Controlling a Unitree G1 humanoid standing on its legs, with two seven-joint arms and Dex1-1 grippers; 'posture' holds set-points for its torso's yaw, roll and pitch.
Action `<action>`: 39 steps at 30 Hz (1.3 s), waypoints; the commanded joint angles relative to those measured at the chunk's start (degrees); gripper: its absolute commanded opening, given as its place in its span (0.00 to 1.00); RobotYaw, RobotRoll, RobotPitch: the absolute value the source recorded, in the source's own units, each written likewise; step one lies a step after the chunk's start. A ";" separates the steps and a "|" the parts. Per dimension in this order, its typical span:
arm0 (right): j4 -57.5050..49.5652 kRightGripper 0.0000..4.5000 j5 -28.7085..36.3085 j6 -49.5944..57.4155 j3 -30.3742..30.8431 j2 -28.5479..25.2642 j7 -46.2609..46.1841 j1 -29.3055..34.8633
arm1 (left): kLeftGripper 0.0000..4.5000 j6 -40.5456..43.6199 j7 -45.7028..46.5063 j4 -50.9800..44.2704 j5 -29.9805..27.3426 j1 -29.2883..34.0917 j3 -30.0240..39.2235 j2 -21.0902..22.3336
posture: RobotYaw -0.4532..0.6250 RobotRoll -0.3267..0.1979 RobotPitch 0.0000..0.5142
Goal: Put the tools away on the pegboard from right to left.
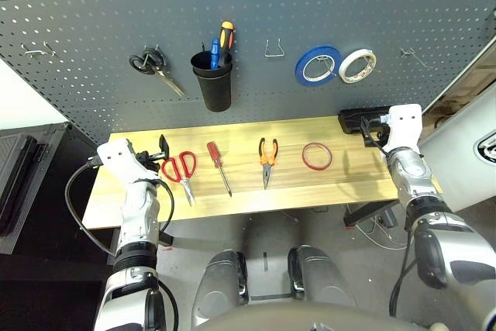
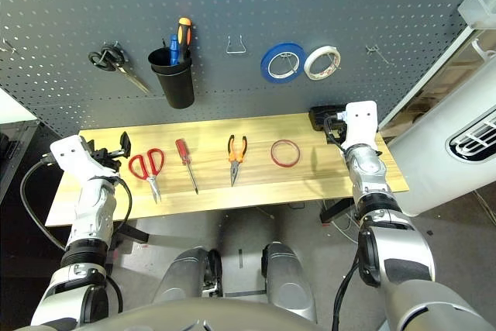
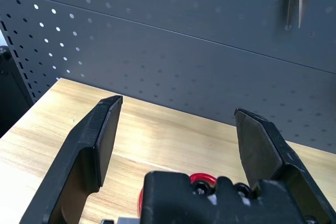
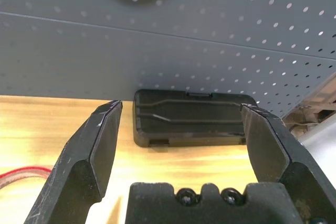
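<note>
We judge that the step in hand is to take the thin red tape ring (image 1: pixel 317 167), because it is the rightmost tool on the pale wooden table (image 1: pixel 256 196) and the order goes from right to left. Our right gripper (image 4: pixel 181 109) is released, its two black fingers wide apart with nothing between them, and the ring lies flat on the wood, just to the left of it. Our left gripper (image 3: pixel 179 107) is also released, near the red-handled scissors (image 1: pixel 179 166). To do this well, we should bring the right gripper over the ring, point the fingers down, and close them gently on the band, not push the ring along the table. The ring is thin, so it may slip or bend if we take only a small piece of its edge. We should keep away from the black plastic case (image 4: pixel 191 118), which stands near the same gripper against the dark grey perforated pegboard (image 1: pixel 256 60). After this, we think the free metal hook at the right (image 1: pixel 415 56) is a suitable place: we should lift the ring upright, pass its opening over the hook tip, and release only when it hangs, without touching the white tape roll (image 1: pixel 357 66) beside it.
</note>
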 commanded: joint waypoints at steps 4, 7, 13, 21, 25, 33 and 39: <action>-2.58 1.00 -0.20 4.29 1.49 0.71 2.80 0.02 | 0.99 2.47 -1.01 -4.69 -0.36 1.86 -0.21 1.00 | 0.41 0.62 0.23; -5.84 1.00 -0.21 9.76 3.14 -0.30 7.10 -0.88 | 0.99 4.28 -3.11 -5.98 -0.80 2.07 -0.95 1.59 | 0.40 0.62 0.25; -9.35 1.00 -1.58 28.35 7.42 -3.63 16.62 -4.84 | 0.99 6.29 -7.56 -7.34 -1.20 2.30 -1.67 3.53 | 0.39 0.62 0.29; -10.53 1.00 -2.31 47.26 11.12 -2.09 20.43 -9.90 | 0.99 8.92 -14.40 -10.42 -3.73 4.42 -1.94 4.93 | 0.39 0.62 0.37; -8.06 1.00 -3.73 49.93 13.06 -0.75 19.88 -10.62 | 0.99 8.54 -15.03 -10.48 -3.14 5.03 -1.83 5.78 | 0.39 0.62 0.40; -1.63 1.00 -4.71 48.86 13.35 1.69 17.75 -12.00 | 0.99 9.01 -15.53 -13.45 -3.98 7.05 -1.75 5.43 | 0.42 0.62 0.50; 2.38 1.00 -6.13 47.84 14.24 2.87 16.59 -13.01 | 0.99 12.44 -23.49 -23.01 -7.56 13.54 -4.11 6.79 | 0.44 0.62 0.54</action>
